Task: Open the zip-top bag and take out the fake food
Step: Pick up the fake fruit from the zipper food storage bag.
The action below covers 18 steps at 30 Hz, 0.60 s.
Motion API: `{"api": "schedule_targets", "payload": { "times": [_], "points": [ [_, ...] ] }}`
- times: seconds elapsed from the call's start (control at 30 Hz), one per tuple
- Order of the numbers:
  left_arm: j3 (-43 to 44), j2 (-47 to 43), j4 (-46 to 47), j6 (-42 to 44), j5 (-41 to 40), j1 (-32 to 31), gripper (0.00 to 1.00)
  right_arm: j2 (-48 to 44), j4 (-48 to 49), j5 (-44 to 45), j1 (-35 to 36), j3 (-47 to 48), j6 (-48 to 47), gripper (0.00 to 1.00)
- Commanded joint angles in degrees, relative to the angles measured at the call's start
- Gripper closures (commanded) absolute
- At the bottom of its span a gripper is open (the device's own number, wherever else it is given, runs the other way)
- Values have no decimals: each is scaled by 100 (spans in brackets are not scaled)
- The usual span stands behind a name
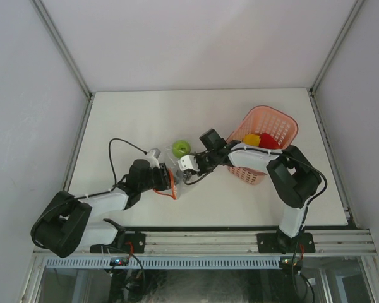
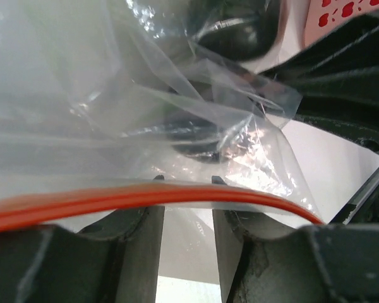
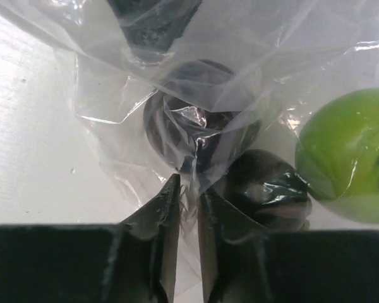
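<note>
The clear zip-top bag [image 1: 178, 175] lies between my two grippers at the table's middle. Its orange-red zip strip [image 2: 114, 201] runs across the tops of my left fingers. My left gripper [image 2: 186, 180] has its jaws a narrow gap apart with bag film between them; it also shows in the top view [image 1: 166, 181]. My right gripper [image 3: 189, 180] pinches a bunched fold of the bag [image 3: 114, 76]. Two blackish fake foods [image 3: 177, 126] [image 3: 265, 189] sit inside the film just past its tips. A light green fruit [image 3: 347, 154] lies inside the bag [image 1: 181, 148].
A pink basket [image 1: 281, 123] stands at the right, behind my right arm, and holds a yellow piece [image 1: 251, 139] and a red piece [image 1: 268, 142]. Its pink wall shows at the top right of the left wrist view [image 2: 341, 12]. White walls enclose the table.
</note>
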Motion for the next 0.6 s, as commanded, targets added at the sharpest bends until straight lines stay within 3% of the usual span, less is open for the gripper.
{"api": "schedule_targets", "payload": {
  "times": [0.0, 0.07, 0.3, 0.57],
  "points": [
    [105, -267, 142, -2, -171, 75, 58, 54, -264, -399, 80, 134, -308, 93],
    [51, -400, 131, -4, -189, 80, 55, 41, -365, -499, 59, 130, -399, 100],
    [-6, -595, 166, 250, 109, 80, 37, -22, -421, -722, 88, 130, -514, 100],
    [196, -179, 246, 162, 561, 80, 36, -230, -418, -1354, 112, 130, -406, 100]
  ]
}}
